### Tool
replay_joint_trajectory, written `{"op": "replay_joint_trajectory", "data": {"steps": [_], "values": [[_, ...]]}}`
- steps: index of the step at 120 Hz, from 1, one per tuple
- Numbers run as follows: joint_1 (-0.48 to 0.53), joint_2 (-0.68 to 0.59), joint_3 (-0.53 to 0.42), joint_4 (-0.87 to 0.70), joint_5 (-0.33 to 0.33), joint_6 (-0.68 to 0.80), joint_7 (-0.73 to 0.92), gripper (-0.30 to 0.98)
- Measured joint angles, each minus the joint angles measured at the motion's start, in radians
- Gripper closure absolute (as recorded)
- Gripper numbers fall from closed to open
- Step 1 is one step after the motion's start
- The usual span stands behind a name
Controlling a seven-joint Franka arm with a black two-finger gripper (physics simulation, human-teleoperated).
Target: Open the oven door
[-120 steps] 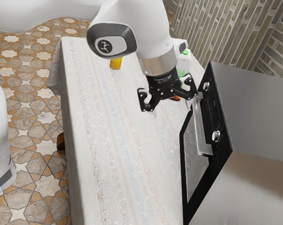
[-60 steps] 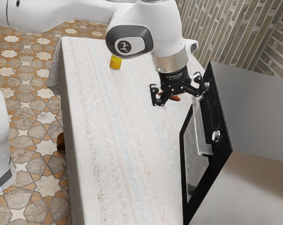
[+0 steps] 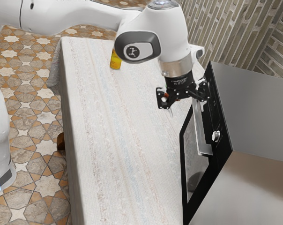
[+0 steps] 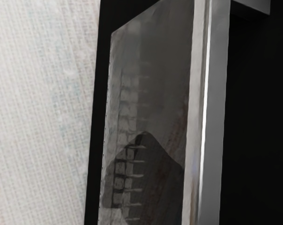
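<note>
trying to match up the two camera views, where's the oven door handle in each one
exterior view: right of centre, the silver handle on the oven's front, running down from near the fingers.
wrist view: the long silver handle between the glass window and a black part of the oven front.
shared landmark: the door's glass window, alongside the handle.

Passage: open air over the counter, on the exterior view's left of the claw. Obstacles: oven front, near, on the opposite side; handle, jutting close by the claw; knob, protruding farther off; yellow container, well apart.
</note>
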Motion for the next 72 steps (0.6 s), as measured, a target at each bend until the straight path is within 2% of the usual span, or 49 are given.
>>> {"op": "replay_joint_trajectory", "data": {"steps": [55,72], "values": [[0.010,0.045,0.001,-0.040,-0.031,0.030,0.035,0.00],[0.013,0.007,0.003,-0.082,-0.046,0.037,0.041,0.00]]}}
